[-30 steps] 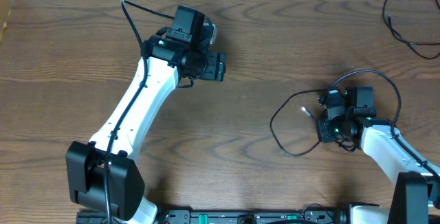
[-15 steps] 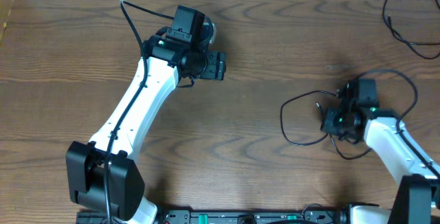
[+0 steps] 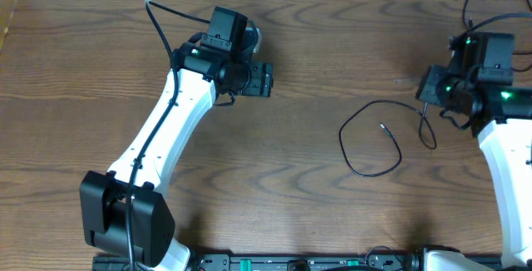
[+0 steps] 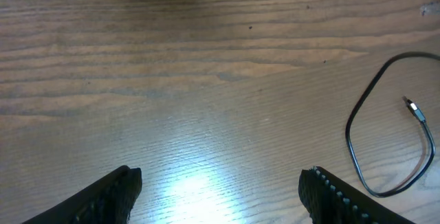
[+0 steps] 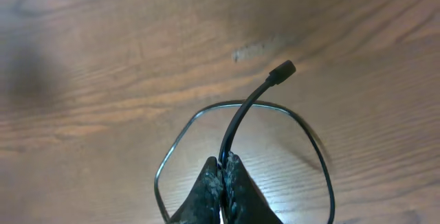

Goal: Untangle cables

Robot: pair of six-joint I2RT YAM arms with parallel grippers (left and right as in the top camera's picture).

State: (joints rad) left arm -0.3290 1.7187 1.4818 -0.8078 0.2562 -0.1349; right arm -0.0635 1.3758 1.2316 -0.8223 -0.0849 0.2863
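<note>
**Black cable pinched at the right, left gripper idle**

Left arm: its white link rises from the base at the near left edge of the wood-grain table (image 3: 316, 221) and slants toward the far centre, and the wrist is turned so that the left gripper (image 3: 264, 80) faces right. In the left wrist view its two fingertips (image 4: 113, 191) stand wide apart above bare wood, holding nothing.

Right arm: it reaches up along the right edge, with green lights showing at the wrist and the right gripper (image 3: 426, 90) facing left. In the right wrist view its fingers (image 5: 208, 188) are pressed together on the black cable (image 5: 240, 114). A short stiff length rises from the pinch, up and to the right in that picture, and ends in a small dark plug (image 5: 282, 69).

Cable: in the overhead view the black cable (image 3: 342, 138) runs left from the right gripper and sweeps round in one open loop on the table right of centre, well apart from the left gripper. The loop's long axis runs roughly left to right. Its free plug (image 3: 382, 126) lies inside the loop, tip toward the far left.
</note>
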